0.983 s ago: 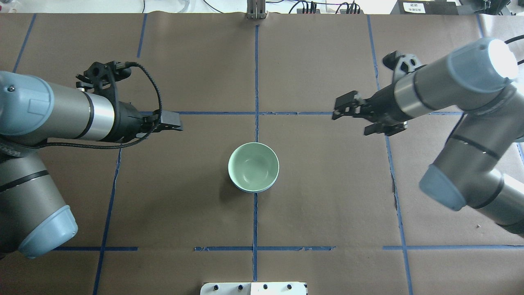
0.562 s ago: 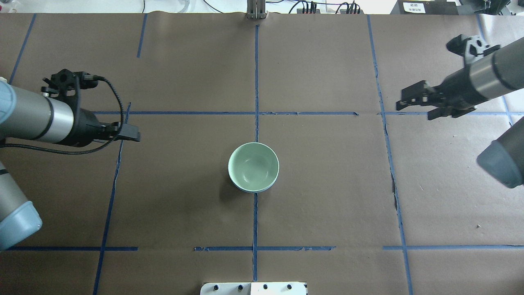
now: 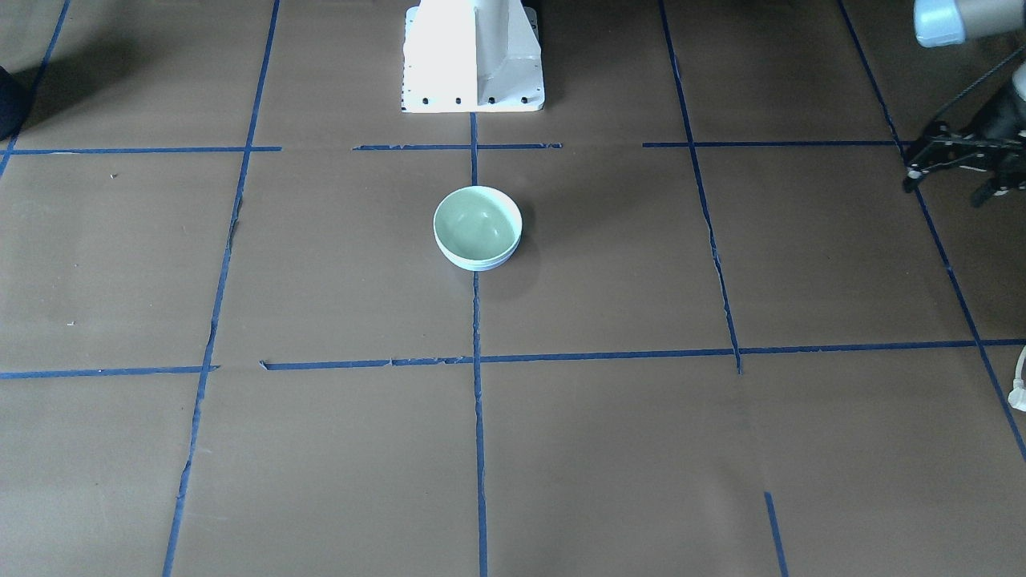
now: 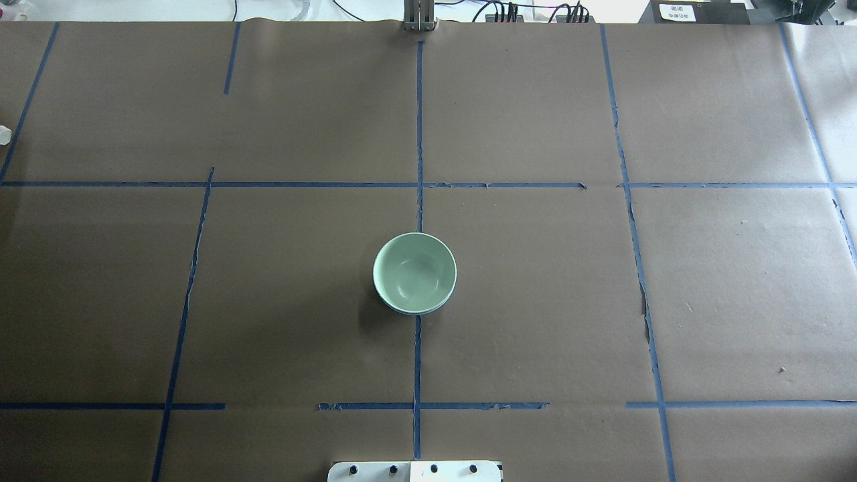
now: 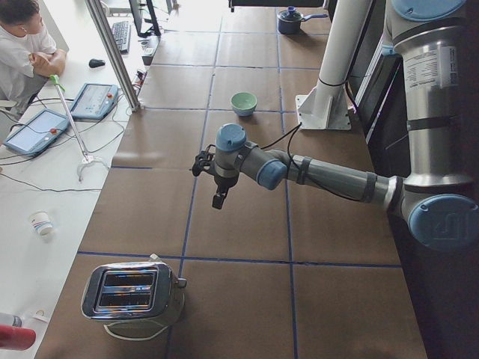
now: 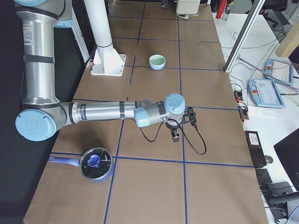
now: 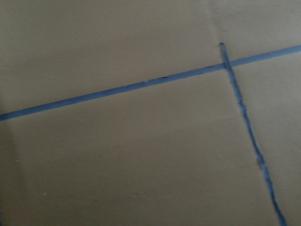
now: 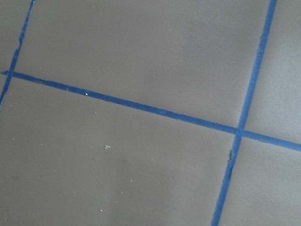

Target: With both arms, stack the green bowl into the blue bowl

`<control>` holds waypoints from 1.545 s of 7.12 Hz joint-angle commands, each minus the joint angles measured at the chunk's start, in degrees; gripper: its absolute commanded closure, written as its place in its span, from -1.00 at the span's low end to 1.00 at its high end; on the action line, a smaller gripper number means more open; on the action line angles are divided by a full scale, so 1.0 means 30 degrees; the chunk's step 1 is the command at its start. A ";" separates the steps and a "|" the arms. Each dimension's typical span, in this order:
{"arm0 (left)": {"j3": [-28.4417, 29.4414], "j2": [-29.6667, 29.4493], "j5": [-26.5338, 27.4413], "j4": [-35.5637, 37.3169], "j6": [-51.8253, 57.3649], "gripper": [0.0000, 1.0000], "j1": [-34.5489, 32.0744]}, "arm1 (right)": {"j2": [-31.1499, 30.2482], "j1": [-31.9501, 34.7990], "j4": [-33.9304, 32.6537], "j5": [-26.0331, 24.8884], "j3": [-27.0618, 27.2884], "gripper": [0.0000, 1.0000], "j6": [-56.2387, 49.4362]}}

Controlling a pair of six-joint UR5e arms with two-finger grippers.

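The green bowl (image 4: 414, 271) sits nested inside the blue bowl (image 4: 420, 312) at the table's middle; only a thin rim of the blue bowl shows under it. Both also show in the front-facing view, the green bowl (image 3: 475, 223) in the blue bowl (image 3: 481, 265). My left gripper (image 3: 944, 191) hangs far off to the bowls' side at the view's right edge, its jaws apart and empty; it also shows in the exterior left view (image 5: 206, 187). My right gripper (image 6: 183, 127) shows only in the exterior right view, far from the bowls; it is open.
The white pedestal base (image 3: 473, 56) stands behind the bowls. A toaster (image 5: 135, 293) sits at the table's left end. A pot with a glass lid (image 6: 96, 163) sits at the right end. Both wrist views show only brown paper and blue tape lines.
Both arms have swung outward, away from the middle, and left the overhead view. The stacked bowls have not moved.
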 commanded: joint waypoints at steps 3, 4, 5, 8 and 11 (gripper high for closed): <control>0.0442 -0.0733 -0.1404 0.5462 0.4907 -1.00 -0.3954 | 0.0768 0.2388 -0.5730 -0.1264 0.0417 -1.00 -0.5936; 0.0325 -0.0298 -0.1433 0.5492 0.4908 -1.00 -0.3987 | 0.0797 0.2450 -0.5791 -0.1701 0.0505 -1.00 -0.5907; 0.0179 0.0084 -0.1433 0.5782 0.4763 -1.00 -0.3987 | 0.1000 0.2276 -0.6894 -0.1822 0.0970 -1.00 -0.5878; 0.0148 -0.0207 -0.1433 0.6049 0.4703 -1.00 -0.3928 | 0.1767 0.2421 -0.8516 -0.2235 0.1472 -1.00 -0.5614; 0.0292 -0.0262 -0.1522 0.6020 0.4615 -1.00 -0.3870 | 0.0330 0.1957 -0.8282 -0.2086 0.2381 -1.00 -0.5556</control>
